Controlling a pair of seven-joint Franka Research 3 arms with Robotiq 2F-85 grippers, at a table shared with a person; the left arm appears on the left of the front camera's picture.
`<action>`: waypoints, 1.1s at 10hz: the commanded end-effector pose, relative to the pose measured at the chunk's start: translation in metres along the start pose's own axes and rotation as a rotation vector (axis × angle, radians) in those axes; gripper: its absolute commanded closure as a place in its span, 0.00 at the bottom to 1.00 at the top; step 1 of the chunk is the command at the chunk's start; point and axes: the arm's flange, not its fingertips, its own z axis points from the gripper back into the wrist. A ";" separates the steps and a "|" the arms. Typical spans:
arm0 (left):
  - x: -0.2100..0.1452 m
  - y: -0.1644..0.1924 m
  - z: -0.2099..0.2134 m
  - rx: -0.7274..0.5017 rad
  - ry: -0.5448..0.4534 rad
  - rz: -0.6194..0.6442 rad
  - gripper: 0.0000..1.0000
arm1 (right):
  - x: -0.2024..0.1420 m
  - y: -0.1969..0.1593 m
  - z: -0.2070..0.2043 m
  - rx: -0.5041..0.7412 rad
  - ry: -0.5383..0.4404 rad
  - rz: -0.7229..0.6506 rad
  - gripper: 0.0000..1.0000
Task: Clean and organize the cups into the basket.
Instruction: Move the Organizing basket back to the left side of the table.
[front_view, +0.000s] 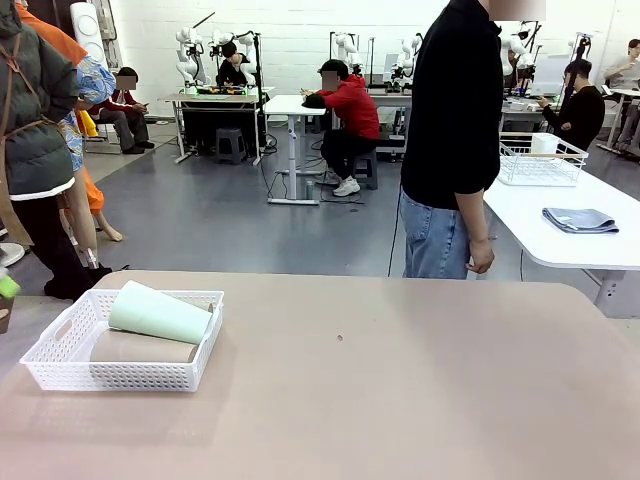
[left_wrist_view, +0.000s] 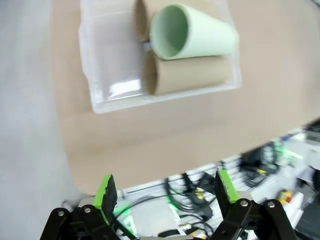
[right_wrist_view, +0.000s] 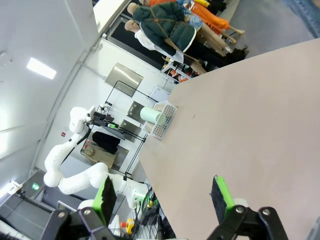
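The tan table (front_view: 400, 380) fills the near side of the front view, and a person (front_view: 455, 140) in a black top and jeans stands at its far edge, one hand (front_view: 481, 255) hanging by the hip. At the table's left end sits the white basket (front_view: 60, 362), and all three cups lie on their sides inside it: the green cup (front_view: 160, 313) rests on top, across the two brown cups (front_view: 143, 348) beneath it. In the left wrist view the left gripper (left_wrist_view: 166, 192) hangs off the table's edge with its fingers spread wide and nothing between them, well apart from the basket (left_wrist_view: 107, 95), where the green cup (left_wrist_view: 192, 34) shows its open mouth. The right gripper (right_wrist_view: 162, 195) is likewise spread and bare, over bare table, with the basket (right_wrist_view: 165, 122) far off at the table's far end.
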 end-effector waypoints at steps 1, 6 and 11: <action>-0.016 0.043 0.048 -0.462 0.020 0.000 0.00 | 0.001 0.001 0.000 -0.002 0.001 -0.009 0.00; -0.027 0.151 0.090 -0.747 -0.070 0.057 0.00 | 0.001 0.001 0.000 -0.002 0.001 -0.009 0.00; -0.058 0.233 0.106 -0.879 -0.217 0.126 0.00 | 0.001 0.001 0.000 -0.002 0.001 -0.009 0.00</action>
